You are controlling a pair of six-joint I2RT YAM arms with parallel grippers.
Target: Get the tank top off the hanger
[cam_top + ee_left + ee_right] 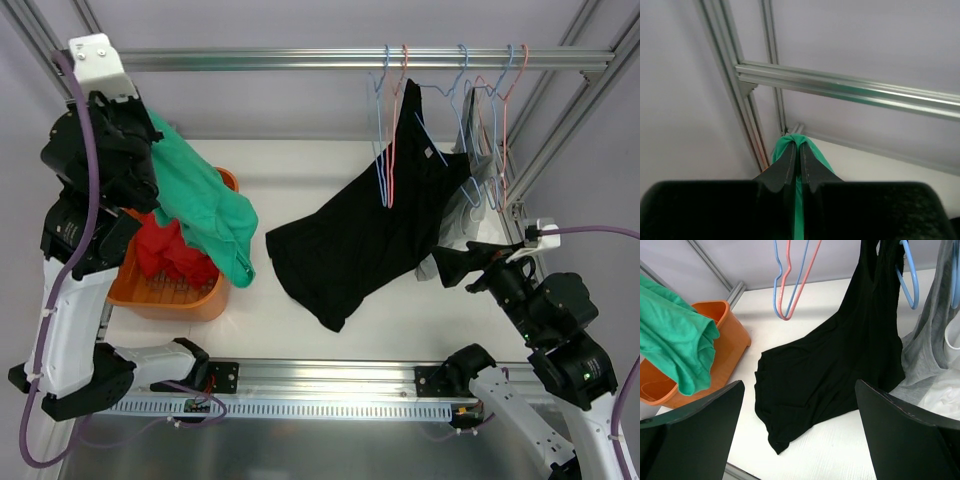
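Left fingers (785, 170) clamp the green tank top (200, 195). Right fingers (695, 425) spread wide, empty, facing the black tank top (840, 360).

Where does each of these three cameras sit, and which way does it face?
Top external: above and behind, looking down at the table; left arm and right arm show.
Left wrist: on the raised arm, facing up at the frame rail; left gripper shut on green top.
Right wrist: faces the hanging black tank top; right gripper open.
Shared: green top, in all three.
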